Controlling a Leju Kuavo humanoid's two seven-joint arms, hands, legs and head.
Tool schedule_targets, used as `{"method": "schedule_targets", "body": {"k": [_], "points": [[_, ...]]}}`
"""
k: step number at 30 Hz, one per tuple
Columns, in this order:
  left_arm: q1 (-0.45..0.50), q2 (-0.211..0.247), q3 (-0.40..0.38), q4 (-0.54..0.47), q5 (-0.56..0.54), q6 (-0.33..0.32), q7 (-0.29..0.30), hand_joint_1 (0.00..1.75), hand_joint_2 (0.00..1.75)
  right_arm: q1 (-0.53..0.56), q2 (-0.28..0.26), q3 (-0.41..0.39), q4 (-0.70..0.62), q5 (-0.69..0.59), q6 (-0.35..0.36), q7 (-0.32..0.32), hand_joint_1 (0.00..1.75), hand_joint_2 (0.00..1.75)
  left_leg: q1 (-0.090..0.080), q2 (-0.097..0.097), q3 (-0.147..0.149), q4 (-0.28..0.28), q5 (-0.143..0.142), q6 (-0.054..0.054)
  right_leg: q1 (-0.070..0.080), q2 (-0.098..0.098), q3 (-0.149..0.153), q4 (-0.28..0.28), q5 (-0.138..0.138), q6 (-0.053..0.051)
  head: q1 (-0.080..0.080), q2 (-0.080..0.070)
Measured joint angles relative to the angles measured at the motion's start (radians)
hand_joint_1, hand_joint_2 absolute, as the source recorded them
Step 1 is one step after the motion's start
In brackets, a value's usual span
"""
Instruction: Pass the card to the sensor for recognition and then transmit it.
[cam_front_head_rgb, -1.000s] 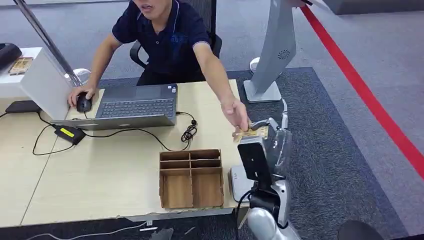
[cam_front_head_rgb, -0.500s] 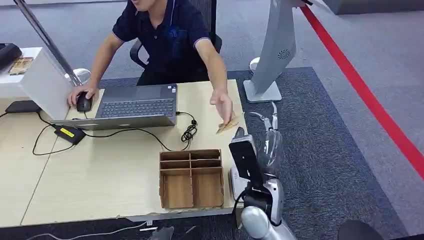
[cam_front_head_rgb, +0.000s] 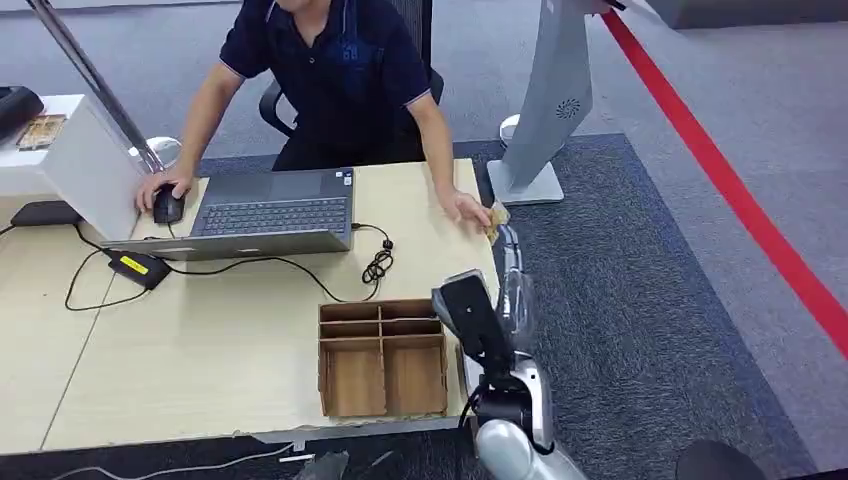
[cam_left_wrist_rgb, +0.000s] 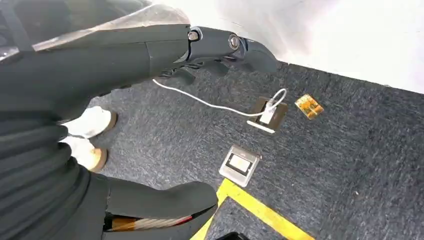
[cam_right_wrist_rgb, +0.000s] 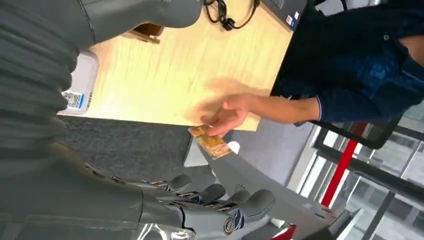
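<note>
Head view takes in the long pale wooden counter (cam_front_head_rgb: 230, 350) with a person in a dark blue polo shirt (cam_front_head_rgb: 330, 75) seated behind it, one hand on a black mouse (cam_front_head_rgb: 167, 206) beside an open grey laptop (cam_front_head_rgb: 270, 212). Near the front edge stands a brown wooden compartment tray (cam_front_head_rgb: 383, 356), and just right of it lies a white card sensor (cam_right_wrist_rgb: 82, 82), partly hidden by the robot's silver right arm. The right hand (cam_front_head_rgb: 507, 285) hangs over the counter's right edge holding nothing, its dark fingers (cam_right_wrist_rgb: 220, 197) loosely apart and stretched out. The person's other hand (cam_right_wrist_rgb: 227, 114) pinches the small brown patterned card (cam_right_wrist_rgb: 211, 142) at the counter's far right corner, apart from the robot's fingers. The left hand (cam_left_wrist_rgb: 215, 45) hangs over dark carpet, fingers extended and holding nothing.
</note>
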Motion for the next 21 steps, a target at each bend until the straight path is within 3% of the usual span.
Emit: {"method": "schedule_targets", "body": {"k": [11,16,21], "points": [[-0.001,0.000,0.015,0.000,-0.008,-0.004,0.007,0.00,1.75,0.008,-0.026,0.028,-0.016,0.028,0.022,0.020,0.00,1.75,0.000,0.000,0.000,0.000,0.000,0.000,0.000,0.000,0.000,0.000,0.000,0.000,0.000,0.000],[0.000,0.000,0.024,0.000,-0.011,0.000,0.000,0.00,1.75,0.029,-0.050,0.055,-0.043,0.215,0.055,0.093,0.00,1.75,0.000,0.000,0.000,0.000,0.000,0.000,0.000,0.000,0.000,0.000,0.000,0.000,0.000,0.000],[0.000,0.000,0.028,0.002,-0.011,0.002,-0.003,0.00,1.75,0.033,-0.070,0.074,-0.058,0.302,0.103,0.136,0.00,1.75,0.000,0.000,0.000,0.000,0.000,0.000,0.000,0.000,0.000,0.000,0.000,0.000,0.000,0.000]]}}
